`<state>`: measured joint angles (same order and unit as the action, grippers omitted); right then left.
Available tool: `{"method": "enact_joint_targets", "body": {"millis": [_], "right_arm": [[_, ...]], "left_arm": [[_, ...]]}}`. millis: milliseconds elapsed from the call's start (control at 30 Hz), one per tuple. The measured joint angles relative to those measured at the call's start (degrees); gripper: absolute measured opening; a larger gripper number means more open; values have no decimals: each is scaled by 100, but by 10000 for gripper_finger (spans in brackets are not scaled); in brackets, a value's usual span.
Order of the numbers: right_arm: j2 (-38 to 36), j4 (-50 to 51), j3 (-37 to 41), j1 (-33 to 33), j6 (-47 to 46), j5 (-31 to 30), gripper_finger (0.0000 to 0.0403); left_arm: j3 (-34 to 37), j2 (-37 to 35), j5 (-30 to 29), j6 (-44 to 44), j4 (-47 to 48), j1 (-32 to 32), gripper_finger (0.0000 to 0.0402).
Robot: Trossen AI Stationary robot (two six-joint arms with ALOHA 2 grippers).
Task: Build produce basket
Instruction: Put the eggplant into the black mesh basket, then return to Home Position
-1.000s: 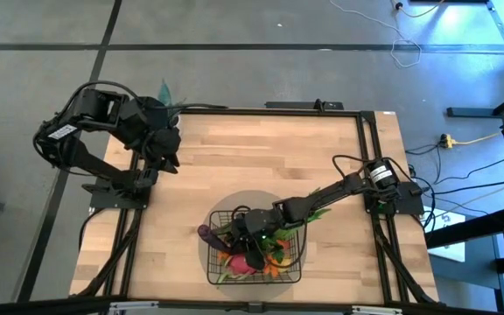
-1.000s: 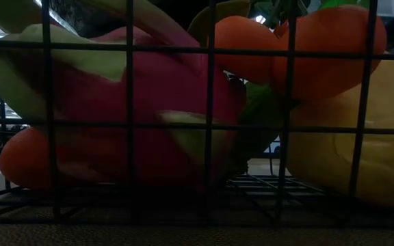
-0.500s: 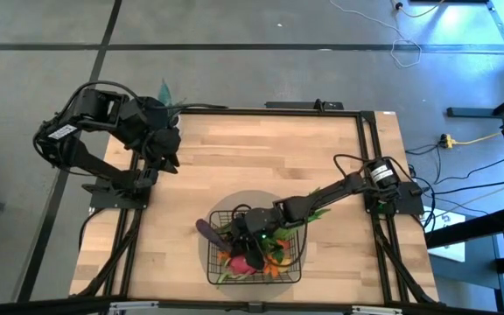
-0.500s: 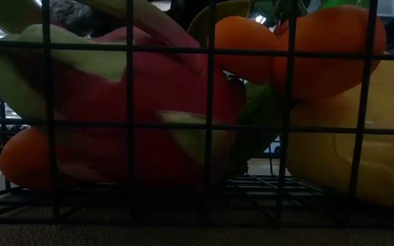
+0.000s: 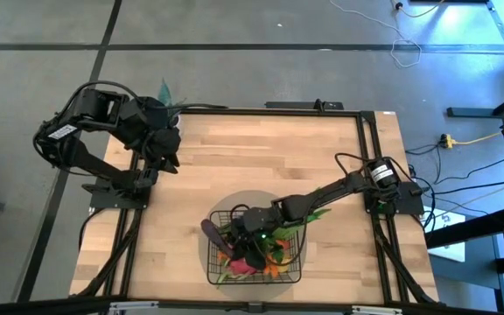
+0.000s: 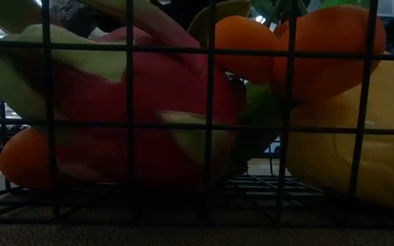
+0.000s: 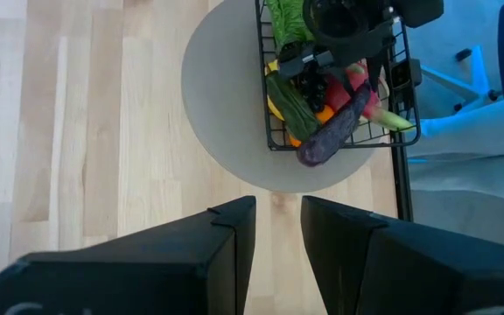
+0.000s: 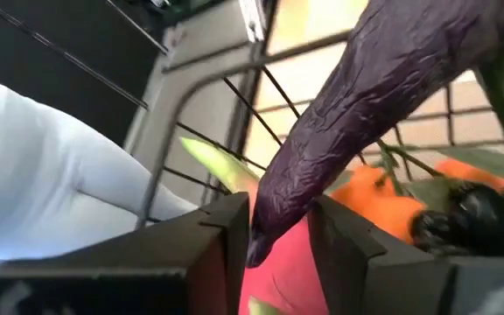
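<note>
The black wire basket [image 5: 300, 262] stands on a round grey mat near the table's front edge. It holds a pink dragon fruit [image 6: 149, 96], a yellow mango [image 6: 347, 157], oranges [image 6: 320, 41] and green leaves. My right gripper [image 5: 245, 243] is down in the basket, part open around a long, wrinkled dark purple vegetable [image 5: 210, 233], which also shows in the left wrist view [image 7: 335, 131]. My left gripper [image 5: 166, 149] waits at the table's far left corner, open and empty. My right gripper has one end of the purple vegetable [image 8: 265, 232] between its two fingers. The fingers come from the table's right, slanting down, and lie along the vegetable. The vegetable runs on ahead of them, tilted above the other produce. Its free end [image 5: 206, 227] reaches over the basket's left rim.
The grey mat [image 5: 202, 262] sticks out around the basket. Bare wooden table [image 5: 261, 157] lies between the basket and the far edge. A spiky blue-green plant [image 5: 164, 87] stands beyond the far left corner. Black frame rails run along the table's sides.
My right gripper has drawn the purple vegetable a little toward the table's right, so less of its free end sticks out past the basket's left rim.
</note>
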<state>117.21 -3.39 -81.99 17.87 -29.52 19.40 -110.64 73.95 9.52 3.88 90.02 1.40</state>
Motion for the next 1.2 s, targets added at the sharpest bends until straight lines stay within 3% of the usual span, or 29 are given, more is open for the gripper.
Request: {"method": "enact_joint_targets", "body": {"millis": [333,700,800,967,1200], "right_arm": [[-9,2995,-1201,150,757,-841,100],[-14,4933,-2570,216,1036,-1082,99],[-9,5640,-2881,187,955,-1163,81],[-9,6609,-3499,146,896,-1463,11],[-9,8260,-4698,146,1144,-2229,3]], "left_arm": [[1,0,0,2,0,1,84],[0,0,0,-127,0,-153,84],[0,0,4,-145,0,-274,84],[-1,0,-120,-177,0,-485,84],[1,-286,-249,-292,-2,-832,41]]}}
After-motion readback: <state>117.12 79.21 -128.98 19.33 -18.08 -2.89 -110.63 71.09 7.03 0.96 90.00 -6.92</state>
